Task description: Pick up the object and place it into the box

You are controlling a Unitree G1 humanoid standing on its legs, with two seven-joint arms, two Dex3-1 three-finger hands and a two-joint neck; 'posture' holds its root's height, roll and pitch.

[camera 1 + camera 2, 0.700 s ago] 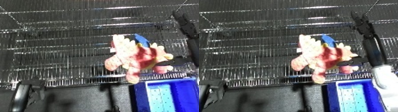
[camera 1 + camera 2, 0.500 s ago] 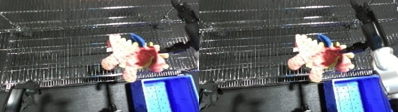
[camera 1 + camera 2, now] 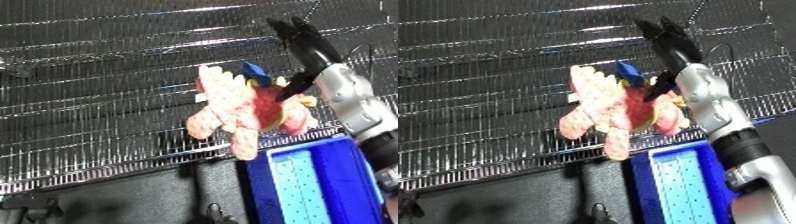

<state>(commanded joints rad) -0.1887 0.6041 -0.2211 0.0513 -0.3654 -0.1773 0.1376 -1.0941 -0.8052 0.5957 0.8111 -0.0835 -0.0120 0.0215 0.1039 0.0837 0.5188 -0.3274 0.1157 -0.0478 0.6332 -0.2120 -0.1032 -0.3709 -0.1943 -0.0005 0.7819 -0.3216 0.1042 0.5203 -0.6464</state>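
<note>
The blue bin (image 3: 311,185) is cut off at the lower right edge, so only its far end and pale, dotted inner floor show. The left robot hand shows partly at the lower left edge of both views. The plush toy's (image 3: 244,112) face is hard to make out; it reads only as a soft, lumpy figure in pink and cream with a red patch, yellow tips and a blue pointed piece at its top.

Behind everything runs a silver wire rack (image 3: 98,75), thin parallel bars catching bright glints, tilted across the views. Below it lies a dark, matte surface (image 3: 133,195), with the bin resting on it.

The right robot hand (image 3: 669,42) reaches up from the lower right on its white and silver forearm (image 3: 709,110). Its black fingers (image 3: 298,32) stretch out straight above the toy, spread and closed round nothing, while the thumb (image 3: 293,87) angles down against the toy's right side. Whether the thumb actually grips the plush is not clear. The toy sits in front of the rack, its lower limbs just above the bin's far-left corner.
</note>
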